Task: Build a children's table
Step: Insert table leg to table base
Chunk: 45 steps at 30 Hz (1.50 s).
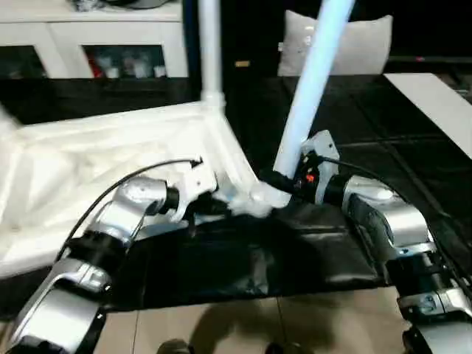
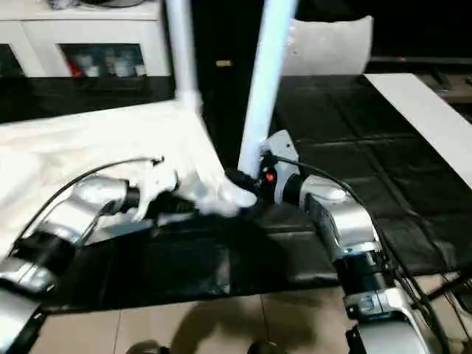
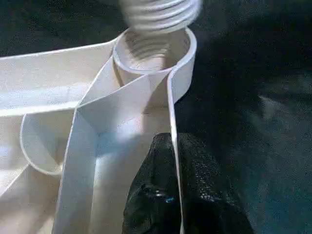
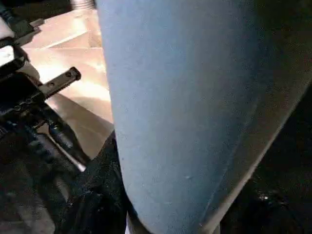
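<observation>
The children's table top (image 1: 88, 162) lies upside down on the black-sheeted work table, ribs up. One white leg (image 1: 210, 44) stands upright in its far corner socket. My right gripper (image 1: 284, 181) is shut low on a second leg (image 1: 310, 81), which leans to the right over the near corner. That leg's threaded end (image 3: 158, 12) sits at the mouth of the round socket (image 3: 153, 53). My left gripper (image 1: 214, 203) is shut on the top's thin rim wall just beside that socket, its black fingers (image 3: 204, 165) on either side of the wall.
The black sheet's front edge (image 1: 243, 287) hangs over a beige floor. A white cabinet (image 1: 88, 37) stands at the back left, a white cushion (image 1: 369, 44) behind the tilted leg, and a white board (image 1: 442, 103) lies at the far right.
</observation>
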### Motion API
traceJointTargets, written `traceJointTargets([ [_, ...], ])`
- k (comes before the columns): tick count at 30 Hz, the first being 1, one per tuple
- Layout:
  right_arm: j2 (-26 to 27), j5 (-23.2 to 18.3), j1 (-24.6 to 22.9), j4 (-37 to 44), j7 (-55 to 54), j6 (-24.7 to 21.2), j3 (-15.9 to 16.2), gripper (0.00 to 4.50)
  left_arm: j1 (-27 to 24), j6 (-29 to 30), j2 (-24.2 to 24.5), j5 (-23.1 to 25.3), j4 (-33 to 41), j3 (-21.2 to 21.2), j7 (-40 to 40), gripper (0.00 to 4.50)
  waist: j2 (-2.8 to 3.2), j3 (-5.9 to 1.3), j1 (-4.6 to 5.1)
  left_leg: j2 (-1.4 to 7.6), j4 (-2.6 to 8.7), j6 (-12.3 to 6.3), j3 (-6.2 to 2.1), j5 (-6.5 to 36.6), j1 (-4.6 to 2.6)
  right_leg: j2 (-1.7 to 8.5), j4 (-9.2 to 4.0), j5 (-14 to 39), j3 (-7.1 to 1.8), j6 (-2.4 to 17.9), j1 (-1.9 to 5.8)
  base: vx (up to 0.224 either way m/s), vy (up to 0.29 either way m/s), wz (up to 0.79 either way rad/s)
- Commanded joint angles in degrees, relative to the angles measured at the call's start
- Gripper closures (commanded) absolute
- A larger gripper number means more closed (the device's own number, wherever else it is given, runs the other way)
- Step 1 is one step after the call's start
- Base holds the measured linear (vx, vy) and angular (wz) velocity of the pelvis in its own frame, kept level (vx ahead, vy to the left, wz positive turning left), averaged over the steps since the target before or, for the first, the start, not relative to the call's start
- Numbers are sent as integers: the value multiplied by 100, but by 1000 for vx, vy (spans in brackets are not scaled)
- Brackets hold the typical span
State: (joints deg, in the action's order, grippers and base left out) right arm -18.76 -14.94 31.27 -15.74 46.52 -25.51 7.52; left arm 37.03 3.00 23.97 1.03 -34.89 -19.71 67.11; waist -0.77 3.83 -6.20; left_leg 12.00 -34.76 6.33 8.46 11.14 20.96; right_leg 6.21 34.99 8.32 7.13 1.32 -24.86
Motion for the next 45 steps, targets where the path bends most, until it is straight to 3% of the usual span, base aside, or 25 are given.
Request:
traceJointTargets([
  [1,-75,68,56,112,133,-139,113,261,-88,-52,-50,216,101,-323,175,450,-16,-465,1,72,415,-157,98,879,-18,229,-431,1895,-308,798,437,0,0,0],
  [9,-160,97,6,89,337,-392,348,261,-108,-78,21,290,314,-335,156,450,-48,-482,-18,61,434,-28,78,1024,-6,232,-449,2073,-314,596,455,0,0,0],
  [18,-38,18,41,-205,360,-336,240,261,-200,-30,44,217,736,-427,463,450,-11,-504,-19,69,423,-34,83,901,-3,227,-381,1498,-326,892,464,0,0,0],
  [25,28,-122,-93,-351,468,-300,144,261,-220,60,37,176,852,-395,409,450,-25,-494,-17,66,429,-19,79,1034,-10,229,-423,1815,-317,778,467,0,0,0],
  [29,73,-254,-231,-502,445,-275,-41,261,-168,25,-7,290,684,-292,136,450,-23,-485,-24,69,434,-25,84,1120,-34,229,-446,1918,-315,769,450,0,0,0],
  [30,119,-353,-352,-552,406,-253,-192,261,-175,63,-25,269,665,-226,45,450,9,-442,-21,66,454,-12,84,1383,-61,230,-512,2287,-301,690,431,0,0,0],
  [31,155,-413,-411,-593,379,-222,-284,261,-174,81,-36,257,653,-192,-6,450,9,-442,-21,66,454,-12,84,1383,-61,230,-512,2287,-301,690,431,0,0,0],
  [32,210,-490,-481,-632,334,-184,-395,261,-176,100,-48,236,644,-153,-52,450,45,-427,-25,60,461,10,65,1641,-111,249,-558,2660,-274,605,425,0,0,0],
  [33,304,-600,-593,-672,277,-85,-547,261,-171,121,-75,208,624,-92,-135,450,15,-443,-15,58,464,13,54,1713,-127,255,-595,2839,-257,524,435,0,0,0],
  [35,418,-706,-771,-636,227,43,-665,261,-160,153,-124,161,594,-21,-218,450,15,-462,-25,70,470,-6,51,1605,-121,258,-585,2667,-271,554,435,0,0,0],
  [36,445,-726,-825,-613,227,65,-681,261,-160,160,-137,148,589,-5,-233,450,42,-453,-15,79,488,-8,43,1621,-111,241,-575,2536,-267,603,437,0,0,0],
  [40,519,-607,-1032,-506,159,361,-604,261,-153,160,-170,169,565,18,-307,450,56,-449,-11,74,494,-5,44,1712,-123,247,-596,2595,-263,602,440,0,0,0],
  [43,498,-199,-1189,-463,25,818,-368,261,-167,151,-174,209,565,-28,-316,450,46,-447,-7,68,504,-8,32,1715,-103,253,-602,2706,-255,547,460,0,0,0],
  [44,421,12,-1189,-488,-3,959,-218,261,-180,136,-152,245,581,-70,-291,450,90,-445,-1,70,509,2,27,1753,-112,250,-612,2729,-252,531,454,0,0,0],
  [45,318,227,-1166,-515,-13,1042,-47,261,-189,117,-125,285,593,-112,-264,450,67,-436,21,62,517,-2,22,1784,-93,244,-618,2790,-238,489,474,0,0,0],
])
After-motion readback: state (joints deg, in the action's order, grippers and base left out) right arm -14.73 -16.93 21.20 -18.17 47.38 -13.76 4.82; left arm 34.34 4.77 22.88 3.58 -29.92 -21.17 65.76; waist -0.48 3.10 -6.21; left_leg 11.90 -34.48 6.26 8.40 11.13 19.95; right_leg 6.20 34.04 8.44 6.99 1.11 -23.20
